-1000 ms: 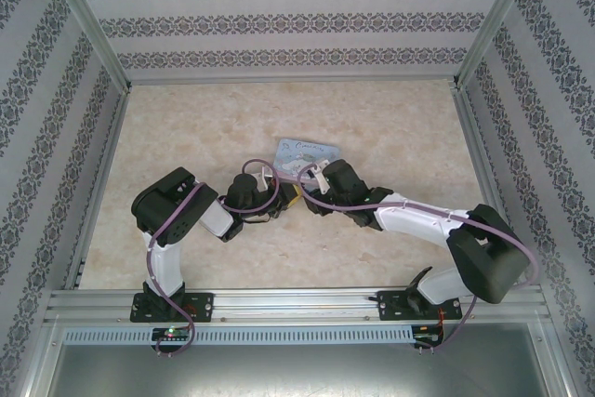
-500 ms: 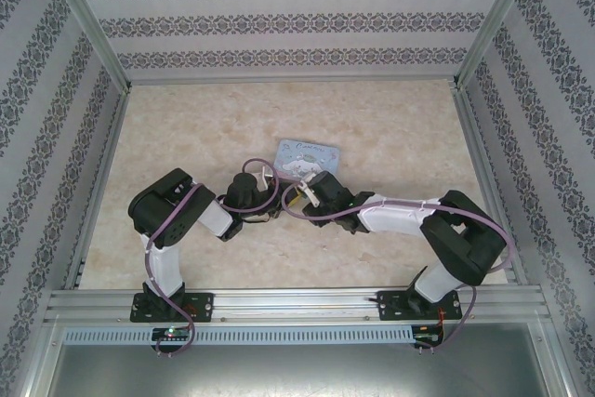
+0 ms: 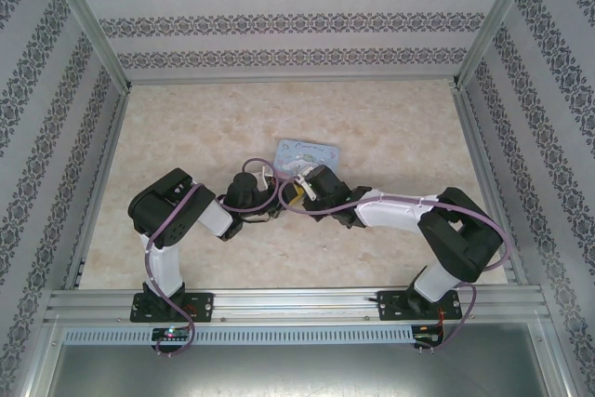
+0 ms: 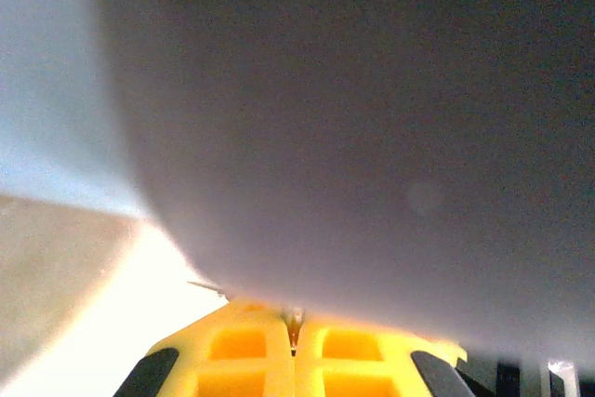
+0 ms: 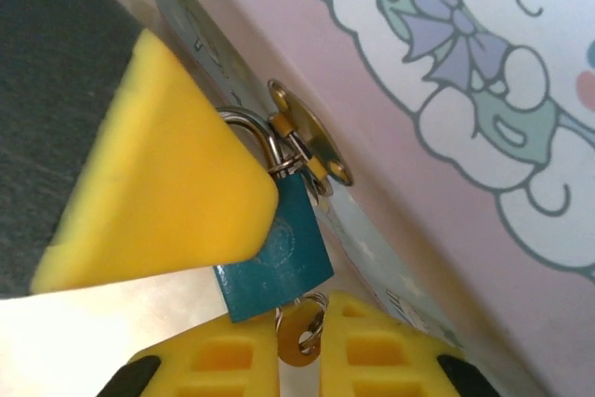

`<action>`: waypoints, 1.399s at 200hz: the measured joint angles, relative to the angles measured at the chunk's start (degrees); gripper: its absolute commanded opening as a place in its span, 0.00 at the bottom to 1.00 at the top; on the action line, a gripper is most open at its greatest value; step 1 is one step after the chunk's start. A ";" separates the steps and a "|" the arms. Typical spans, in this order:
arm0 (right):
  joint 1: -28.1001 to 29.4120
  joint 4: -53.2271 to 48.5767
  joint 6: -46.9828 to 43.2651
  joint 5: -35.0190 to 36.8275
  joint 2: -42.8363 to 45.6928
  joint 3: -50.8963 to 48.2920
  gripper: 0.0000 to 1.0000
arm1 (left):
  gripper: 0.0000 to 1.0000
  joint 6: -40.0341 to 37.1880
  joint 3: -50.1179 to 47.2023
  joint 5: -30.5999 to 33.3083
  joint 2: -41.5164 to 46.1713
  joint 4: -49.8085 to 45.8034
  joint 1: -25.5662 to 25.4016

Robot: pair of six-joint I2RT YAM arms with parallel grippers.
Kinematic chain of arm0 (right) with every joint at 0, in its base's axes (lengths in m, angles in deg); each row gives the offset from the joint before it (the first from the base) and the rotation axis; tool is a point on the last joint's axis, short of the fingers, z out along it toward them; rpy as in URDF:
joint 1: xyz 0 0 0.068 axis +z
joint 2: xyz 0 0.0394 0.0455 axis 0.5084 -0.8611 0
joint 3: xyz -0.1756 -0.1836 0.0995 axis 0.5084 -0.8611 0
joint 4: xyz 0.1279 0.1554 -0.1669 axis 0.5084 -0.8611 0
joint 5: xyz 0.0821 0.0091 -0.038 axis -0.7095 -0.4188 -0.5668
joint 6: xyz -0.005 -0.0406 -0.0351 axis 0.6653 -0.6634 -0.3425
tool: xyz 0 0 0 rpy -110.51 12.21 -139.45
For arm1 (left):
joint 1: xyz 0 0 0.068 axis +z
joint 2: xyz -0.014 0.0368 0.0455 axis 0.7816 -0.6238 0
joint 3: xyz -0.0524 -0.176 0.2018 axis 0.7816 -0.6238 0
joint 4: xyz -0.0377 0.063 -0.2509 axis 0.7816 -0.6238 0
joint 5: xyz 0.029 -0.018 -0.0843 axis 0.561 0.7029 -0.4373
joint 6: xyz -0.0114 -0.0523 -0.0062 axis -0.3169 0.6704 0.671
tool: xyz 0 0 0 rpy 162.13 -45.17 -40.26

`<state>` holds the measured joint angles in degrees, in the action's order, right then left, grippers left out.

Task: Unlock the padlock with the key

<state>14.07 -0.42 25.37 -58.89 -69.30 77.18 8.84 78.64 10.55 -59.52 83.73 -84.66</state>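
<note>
One padlock (image 5: 274,258): teal body, thin silvery shackle. It hangs from a brass hasp (image 5: 311,141) on the side wall of the cartoon tin (image 5: 446,72), with the shackle threaded through the hasp's loop. Whether it is latched cannot be told.

Key (image 5: 297,330): brass-looking head with a small ring, sitting at the padlock's underside. The shaft is hidden.

Right fingers (image 5: 372,346): clenched on the key head, one yellow pad on each side. They sit directly below the padlock body, tips just short of its lower edge.

Left fingers (image 5: 158,183): in the right wrist view, one broad yellow wedge comes in from the upper left. It touches the padlock's upper corner and covers part of the shackle. In the left wrist view they are pressed together, with a thin brownish sliver at the seam; what it is cannot be told. A blurred grey surface looms close above them.

From the top view, the left arm (image 3: 172,220) and right arm (image 3: 409,216) bend inward and meet mid-worktop (image 3: 390,118), at the tin's near edge.
</note>
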 measured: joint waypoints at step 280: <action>-8.09 12.26 40.44 -23.43 18.29 -15.58 0.69 | 0.89 -16.50 -5.79 3.63 32.00 -28.94 0.00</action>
<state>5.98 11.85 65.81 -82.32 -51.01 61.60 -7.66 72.85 14.17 -27.52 54.80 -84.66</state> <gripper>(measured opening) 0.692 0.832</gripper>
